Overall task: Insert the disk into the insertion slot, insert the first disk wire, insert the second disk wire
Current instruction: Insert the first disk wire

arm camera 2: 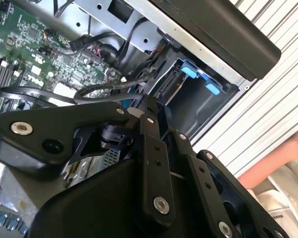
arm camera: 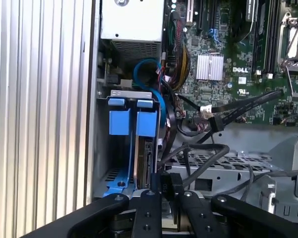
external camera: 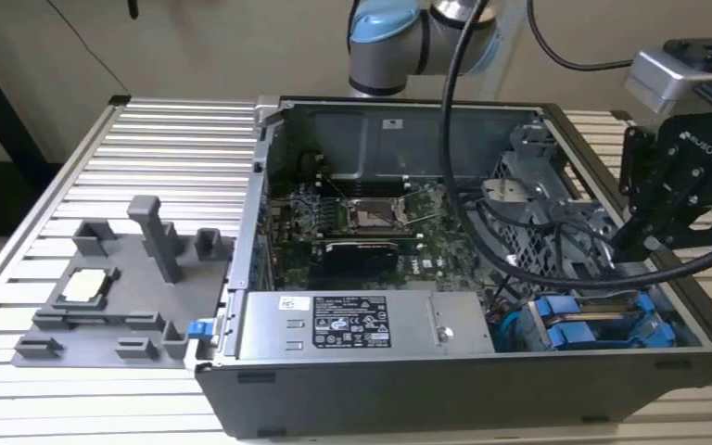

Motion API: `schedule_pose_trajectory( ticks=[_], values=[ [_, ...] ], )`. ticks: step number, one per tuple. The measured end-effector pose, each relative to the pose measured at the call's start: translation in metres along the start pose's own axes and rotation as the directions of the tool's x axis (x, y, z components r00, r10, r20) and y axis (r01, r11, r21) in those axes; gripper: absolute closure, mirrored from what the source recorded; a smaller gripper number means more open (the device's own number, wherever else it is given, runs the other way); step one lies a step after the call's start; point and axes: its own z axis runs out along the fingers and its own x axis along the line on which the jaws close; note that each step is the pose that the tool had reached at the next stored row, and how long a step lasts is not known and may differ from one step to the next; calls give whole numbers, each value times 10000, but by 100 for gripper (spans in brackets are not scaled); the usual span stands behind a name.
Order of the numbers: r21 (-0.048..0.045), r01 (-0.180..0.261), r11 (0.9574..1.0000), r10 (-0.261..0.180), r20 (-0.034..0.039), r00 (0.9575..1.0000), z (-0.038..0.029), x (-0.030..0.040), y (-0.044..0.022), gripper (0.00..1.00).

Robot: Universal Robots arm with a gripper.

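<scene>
Gripper [arm camera: 168, 187] low over bay; claw nearly closed. Loose black cables [arm camera: 198, 148] just beside it, so I steer clear to avoid snagging. Disk [arm camera: 147, 161] stands on edge inside insertion slot [arm camera: 111, 174], blue carrier tabs [arm camera: 146, 123] beyond. I judge wire step in hand: approach square, press gently.

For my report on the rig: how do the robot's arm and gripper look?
The arm has silver-grey joints with light blue caps. The gripper is matte black, with jointed bars, silver screws and white lettering. A thick black cable leads to it.
</scene>
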Motion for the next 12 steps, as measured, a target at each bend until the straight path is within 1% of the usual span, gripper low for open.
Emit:
schedule_pose_trajectory(
  ticks=[2, 3, 4, 5, 12],
  values=[
    [-268, 5, 9996, -5, 10, 10000, -1, 3, -52, 81],
    [-380, 7, 9993, -7, 15, 10000, -2, 4, -74, 81],
    [-459, 9, 9989, -8, 19, 10000, -2, 5, -92, 81],
    [-503, 10, 9987, -9, 22, 10000, -2, 6, -104, 81],
    [-508, 9, 9987, -8, 22, 10000, -2, 6, -106, 81]
  ],
)
